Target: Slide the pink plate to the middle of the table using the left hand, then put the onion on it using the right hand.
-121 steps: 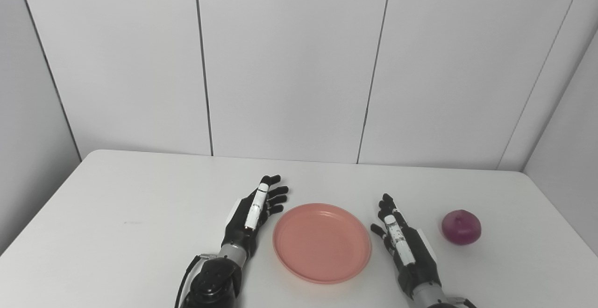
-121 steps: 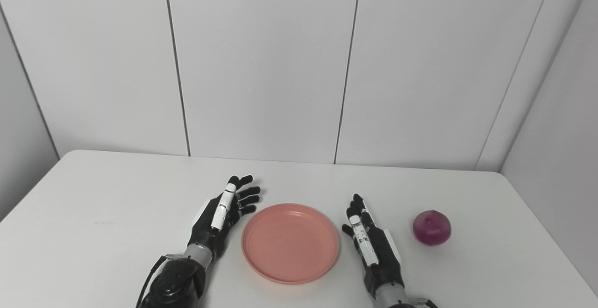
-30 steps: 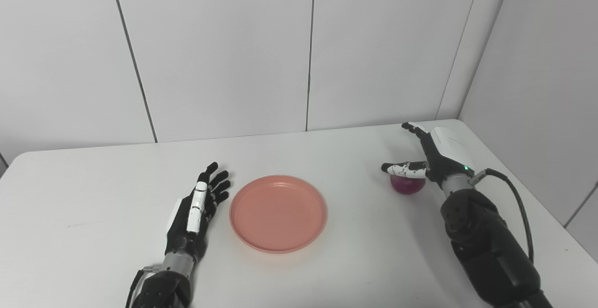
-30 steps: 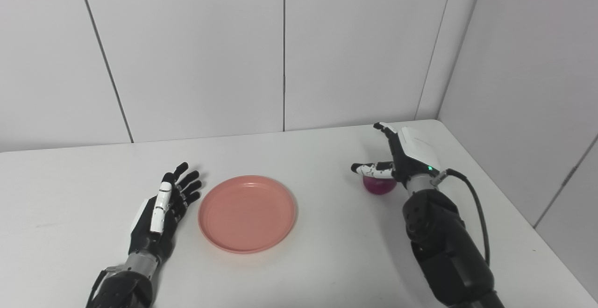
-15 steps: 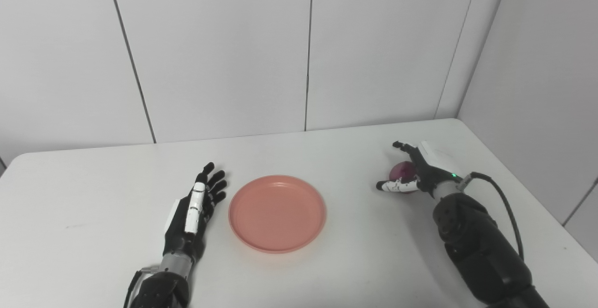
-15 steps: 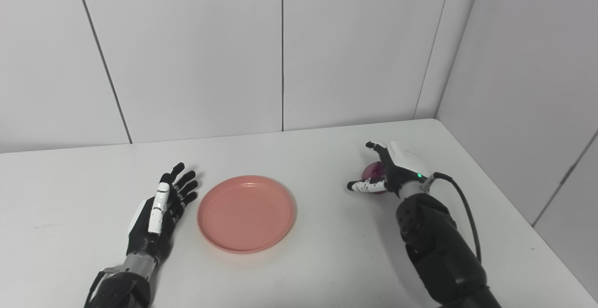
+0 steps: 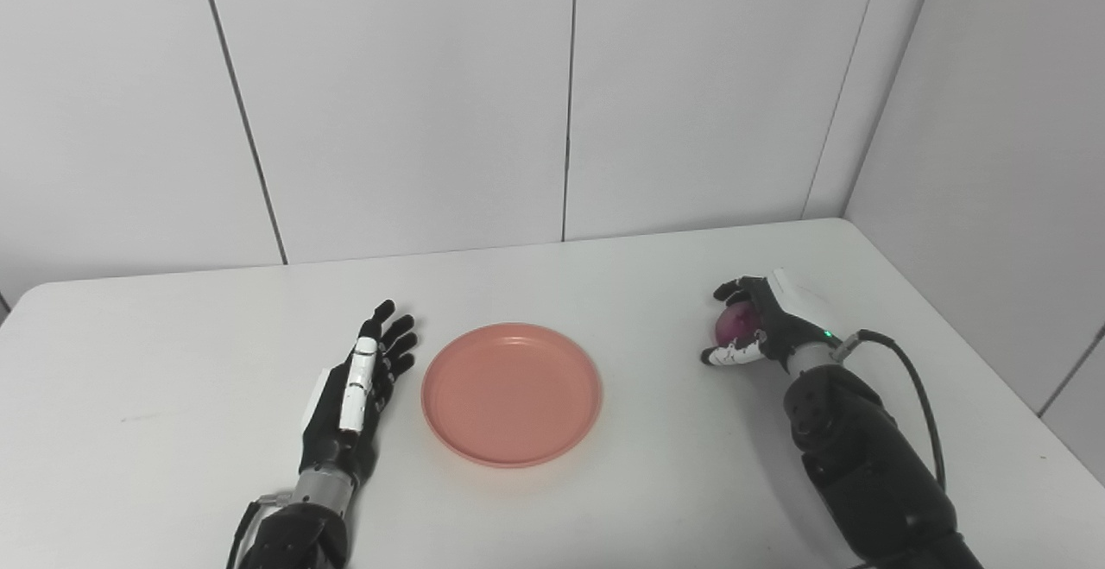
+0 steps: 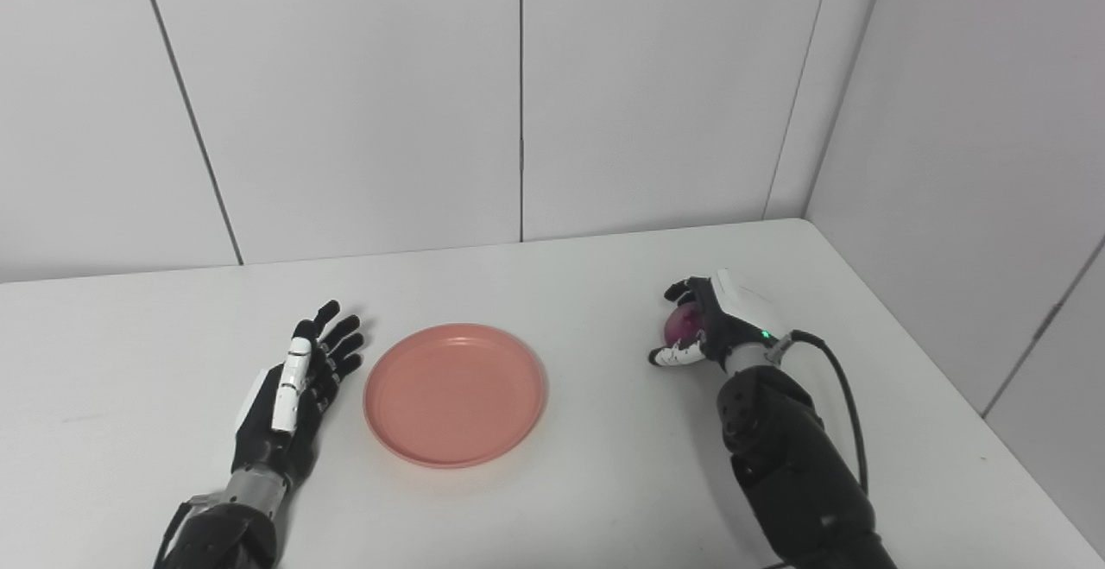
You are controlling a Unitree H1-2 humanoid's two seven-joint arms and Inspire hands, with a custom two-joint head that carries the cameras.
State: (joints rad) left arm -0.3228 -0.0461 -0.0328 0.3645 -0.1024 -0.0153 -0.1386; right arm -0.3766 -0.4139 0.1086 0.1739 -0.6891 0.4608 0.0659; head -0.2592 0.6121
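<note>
One onion sits cupped inside the right hand.

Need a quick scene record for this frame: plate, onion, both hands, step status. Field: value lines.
pink plate: empty, flat on the table, about mid-table
onion: on the table right of the plate, wrapped by the right hand
right hand: fingers curled around the onion, not lifted
left hand: open, resting just left of the plate, not touching it
step status: onion not yet on plate
</note>
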